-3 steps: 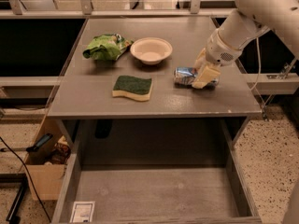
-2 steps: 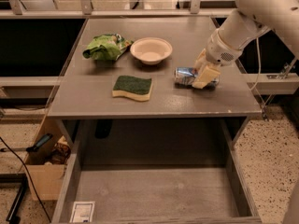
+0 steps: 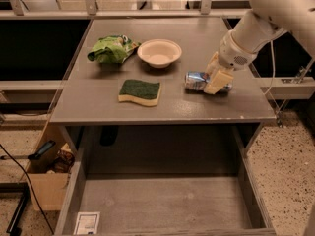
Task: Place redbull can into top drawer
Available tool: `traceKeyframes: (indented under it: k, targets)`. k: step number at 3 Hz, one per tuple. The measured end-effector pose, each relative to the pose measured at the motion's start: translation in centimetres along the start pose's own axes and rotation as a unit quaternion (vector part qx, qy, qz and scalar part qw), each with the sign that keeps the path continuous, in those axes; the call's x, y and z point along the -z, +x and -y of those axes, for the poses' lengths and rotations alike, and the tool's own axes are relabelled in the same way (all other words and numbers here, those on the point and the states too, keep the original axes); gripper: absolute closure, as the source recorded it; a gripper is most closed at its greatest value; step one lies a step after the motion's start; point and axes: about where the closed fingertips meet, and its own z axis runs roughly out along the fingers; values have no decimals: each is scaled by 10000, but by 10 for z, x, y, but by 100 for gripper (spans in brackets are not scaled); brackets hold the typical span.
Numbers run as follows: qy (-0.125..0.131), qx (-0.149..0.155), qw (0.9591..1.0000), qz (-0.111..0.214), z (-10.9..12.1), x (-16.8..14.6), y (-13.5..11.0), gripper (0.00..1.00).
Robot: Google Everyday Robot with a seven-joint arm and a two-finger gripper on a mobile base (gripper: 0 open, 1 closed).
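The redbull can [image 3: 196, 80] lies on its side on the right part of the grey table top [image 3: 167, 109]. My gripper [image 3: 215, 84] comes down from the upper right and sits over the can's right half, touching it. The can's left end sticks out from the gripper. The top drawer [image 3: 162, 200] is pulled out below the table's front edge. Its grey bottom is bare, with a white label sticker [image 3: 87, 223] at the front left corner.
A green-topped sponge [image 3: 140, 91] lies left of the can. A white bowl [image 3: 159, 52] and a green wrinkled snack bag [image 3: 112, 49] lie further back. A tan cardboard box [image 3: 47, 181] stands on the floor at the left.
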Motion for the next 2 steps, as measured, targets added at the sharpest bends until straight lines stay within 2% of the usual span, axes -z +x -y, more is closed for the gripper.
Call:
traceKeyframes:
  k: [1, 2]
  targets:
    - [92, -70, 9999, -38, -7, 12, 7, 100]
    - [347, -254, 9991, -43, -33, 49, 24, 100]
